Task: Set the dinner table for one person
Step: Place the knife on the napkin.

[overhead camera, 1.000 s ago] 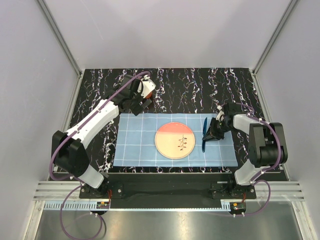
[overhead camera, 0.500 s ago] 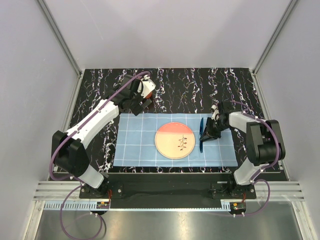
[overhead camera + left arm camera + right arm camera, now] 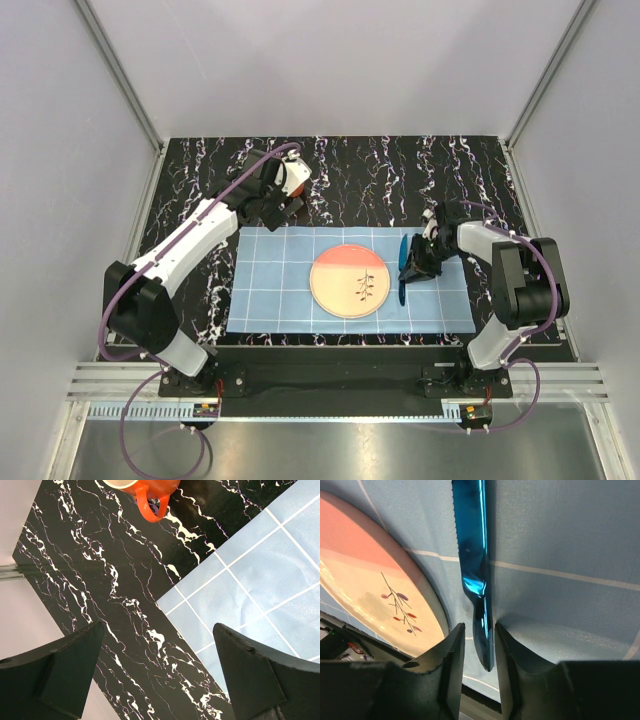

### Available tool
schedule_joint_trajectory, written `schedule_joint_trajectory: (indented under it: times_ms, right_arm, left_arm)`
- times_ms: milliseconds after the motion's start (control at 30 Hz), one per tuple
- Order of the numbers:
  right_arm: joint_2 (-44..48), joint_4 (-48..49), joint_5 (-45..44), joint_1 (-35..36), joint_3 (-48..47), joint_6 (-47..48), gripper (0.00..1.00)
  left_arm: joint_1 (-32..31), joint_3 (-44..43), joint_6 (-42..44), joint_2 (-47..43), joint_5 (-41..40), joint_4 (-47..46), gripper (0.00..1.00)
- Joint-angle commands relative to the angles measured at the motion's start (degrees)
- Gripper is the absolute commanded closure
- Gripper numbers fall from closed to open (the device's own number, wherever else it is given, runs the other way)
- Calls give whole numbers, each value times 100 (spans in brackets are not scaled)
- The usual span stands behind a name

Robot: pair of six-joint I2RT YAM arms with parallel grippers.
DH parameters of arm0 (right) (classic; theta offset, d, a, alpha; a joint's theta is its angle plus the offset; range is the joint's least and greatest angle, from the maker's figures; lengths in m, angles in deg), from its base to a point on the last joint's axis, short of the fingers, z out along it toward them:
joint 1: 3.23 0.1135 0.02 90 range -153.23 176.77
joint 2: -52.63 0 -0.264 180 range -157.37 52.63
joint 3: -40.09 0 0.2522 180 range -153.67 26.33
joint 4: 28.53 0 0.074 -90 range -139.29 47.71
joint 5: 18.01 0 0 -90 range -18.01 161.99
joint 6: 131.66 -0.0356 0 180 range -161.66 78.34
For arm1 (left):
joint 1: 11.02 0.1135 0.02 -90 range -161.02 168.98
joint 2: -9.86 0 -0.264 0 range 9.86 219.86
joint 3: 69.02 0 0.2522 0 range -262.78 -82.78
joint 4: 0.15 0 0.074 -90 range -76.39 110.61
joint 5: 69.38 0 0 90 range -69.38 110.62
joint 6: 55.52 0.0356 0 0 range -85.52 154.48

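Knife (image 3: 472, 540) lies by plate (image 3: 350, 545) rim, right end effector (image 3: 479, 630) flanking its handle, grip unclear; left end effector (image 3: 157, 630) spread.

White arms (image 3: 195, 240), purple cables (image 3: 250, 165), black left claw (image 3: 157, 650).

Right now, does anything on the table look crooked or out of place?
Nothing much. The blue knife lies flat beside the plate; only the checked mat looks slightly puckered by the right claw.
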Motion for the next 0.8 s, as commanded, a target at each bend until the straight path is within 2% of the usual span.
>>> schedule_joint_trajectory:
  times_ms: [0, 100, 333, 533, 633, 767]
  right_arm:
    - [68, -66, -134, 66, -186, 35, 62]
    - [104, -75, -73, 57, -213, 79, 57]
    - [130, -364, -187, 57, -668, 421, 59]
    - [437, -619, -670, 57, -1196, 1124, 59]
    - [631, -813, -846, 48, -1408, 1694, 56]
    - [711, -1101, -777, 48, -1504, 2381, 56]
  left_arm:
    - [-16, -9, 14, -205, -78, -206, 1]
    - [-16, -18, 5, -196, -69, -206, 1]
    - [-16, -18, -30, -196, -43, -206, 1]
    - [-25, 34, -48, -161, 37, -224, 1]
    - [-25, -1, -30, -125, 63, -224, 1]
    - [-33, -106, 57, -20, 116, -224, 1]
